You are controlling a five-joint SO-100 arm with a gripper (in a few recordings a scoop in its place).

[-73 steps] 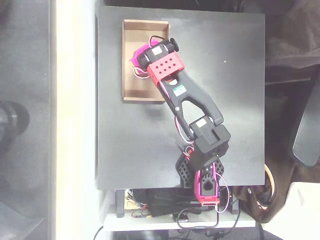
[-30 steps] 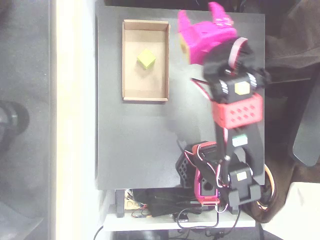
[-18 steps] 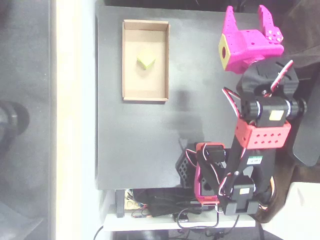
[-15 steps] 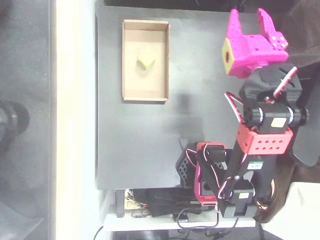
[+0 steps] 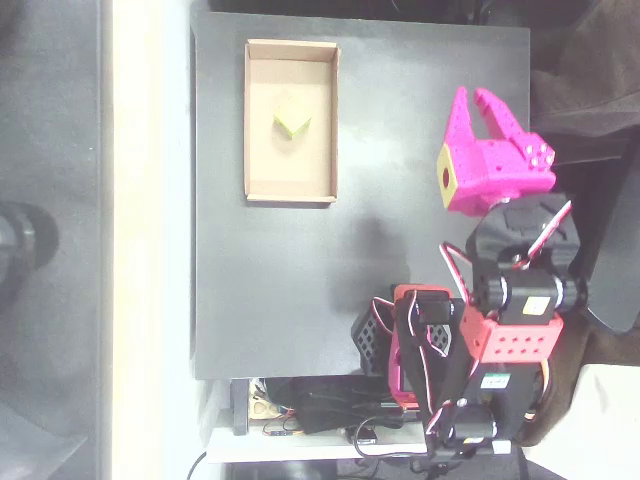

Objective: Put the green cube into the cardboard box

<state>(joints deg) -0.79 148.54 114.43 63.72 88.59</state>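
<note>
Overhead view: gripper (image 5: 477, 101) is empty, nothing between the fingers and nothing touching them. The two magenta fingers (image 5: 460, 112) point toward the top of the picture, with a narrow wedge of black table showing between them, wider at the base and nearly closed at the tips. So it reads as only slightly parted, released rather than clamped on anything.

The gripper body is magenta, with a yellow-green square face on its left side that has a dark round hole in it. It sits over the right part of the black table (image 5: 270, 290), close to the right edge.

Behind it the arm (image 5: 515, 300) folds back toward the bottom of the picture: black joint, red perforated block, then the base at the table's bottom edge with loose wires around it.

Green cube (image 5: 291, 123) is inside the cardboard box (image 5: 253, 120), resting on the floor of the upper half, roughly centred between the long walls and not touching any wall. It sits turned so that a corner points down the picture.

The box lies at the table's upper left, long side running top to bottom. Cube and gripper are well apart, with bare table between them.
</note>
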